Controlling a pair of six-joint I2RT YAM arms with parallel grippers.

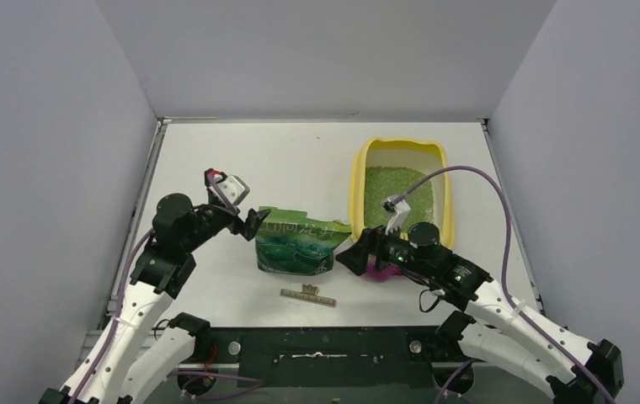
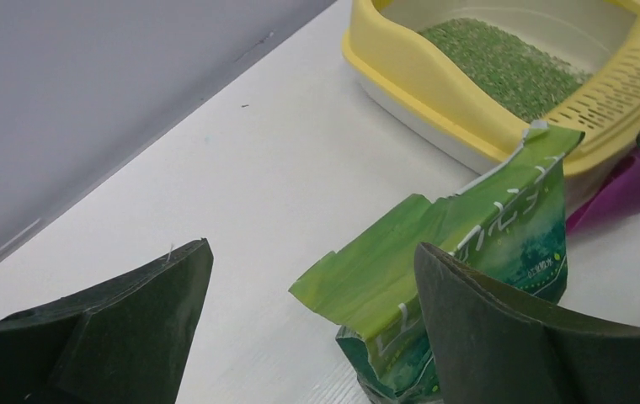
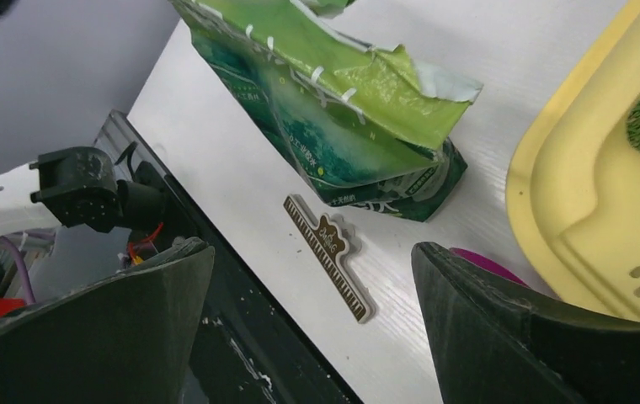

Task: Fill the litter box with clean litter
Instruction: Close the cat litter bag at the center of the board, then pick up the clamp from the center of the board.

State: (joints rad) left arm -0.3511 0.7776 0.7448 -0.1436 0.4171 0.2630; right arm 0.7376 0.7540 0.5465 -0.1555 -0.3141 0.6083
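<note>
top external view: the litter box [image 1: 356, 181] is seen right of centre on the counter [image 1: 241, 160], and a layer of green litter [image 1: 397, 192] is spread over its floor. the bag [image 1: 294, 248] is stood at the middle of the frame, just left of the box, with its torn top flopped open. the left hand [image 1: 257, 223] is placed at the bag's upper left corner. the right hand [image 1: 355, 256] is placed at the bag's right side, near the lower end of the box. in both wrist views the fingers [image 2: 131, 328] are spread wide with nothing between them, so both hands are released and nothing is grasped. a magenta scoop [image 2: 620, 195] is tucked beside the box's slotted end, and a brown strip [image 3: 329, 257] is laid flat below the bag.

the fill is judged largely done: the floor is covered, though pale wall is shown well above the grains. how much remains in the bag cannot be told. a further pour or a levelling may be needed, and then the bag set aside.
</note>
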